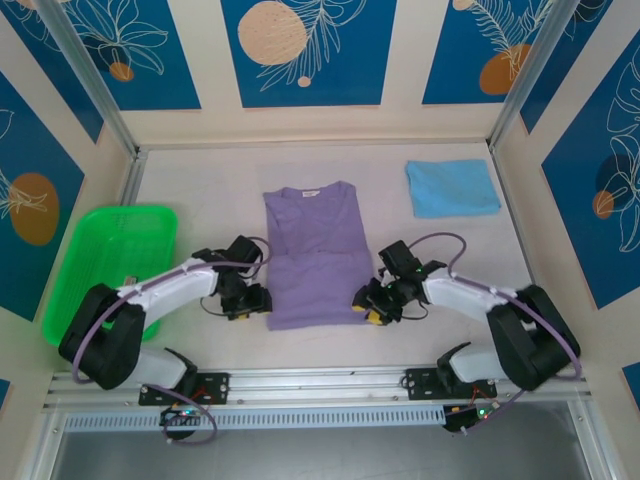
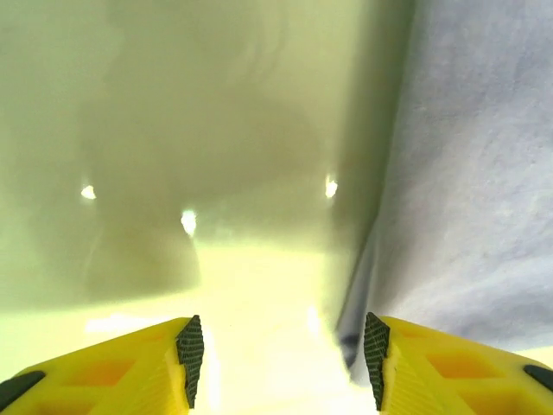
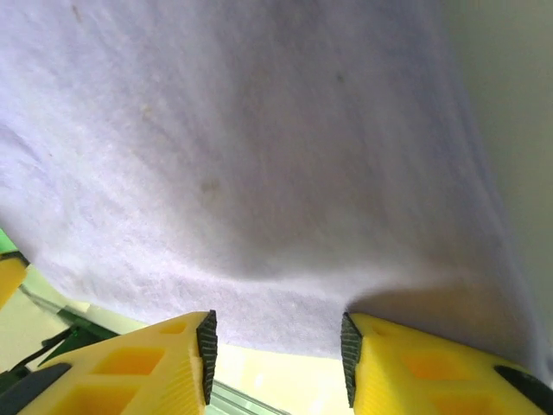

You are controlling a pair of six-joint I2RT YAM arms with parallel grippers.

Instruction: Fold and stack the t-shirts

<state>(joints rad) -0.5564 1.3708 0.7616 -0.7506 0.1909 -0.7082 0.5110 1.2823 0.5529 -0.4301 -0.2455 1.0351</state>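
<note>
- Right, top view: purple tee (image 1: 312, 250) lies flat mid-surface (image 1: 200, 185), collar toward 12 o'clock, sleeves tucked in so it reads as a tall rectangle w/ a crease across the middle.
- Left hand (image 1: 250, 300) sits at the tee's 8 o'clock corner, just beside the hem edge. Right hand (image 1: 370, 306) mirrors it at the 4 o'clock corner.
- Blue tee (image 1: 452, 187), a small folded rectangle, lies approx 1 o'clock from the purple one, well apart from both hands.
- Green tray (image 1: 110, 262) is at 9 o'clock, by the left wall.
- Left wrist cam: yellow fingers (image 2: 130, 372) stand apart w/ bare surface in the gap. The tee's edge runs down the 3 o'clock side and ends right by the right-side fingertip; can't tell if it touches. No cloth pinched, so the hand is open, medium width.
- Right wrist cam: fingers (image 3: 432, 372) stand apart, purple cloth spreads across 12 o'clock above the tips, hem edge just past them. Nothing between the pads, so open, medium width.
- Writing: small neck tag (image 1: 309, 192) inside the collar, too small to read.
- Pose: both arms reach fwd from bases at 6 o'clock, elbows out, forearms angled in toward the tee, wrists low near the surface.
</note>
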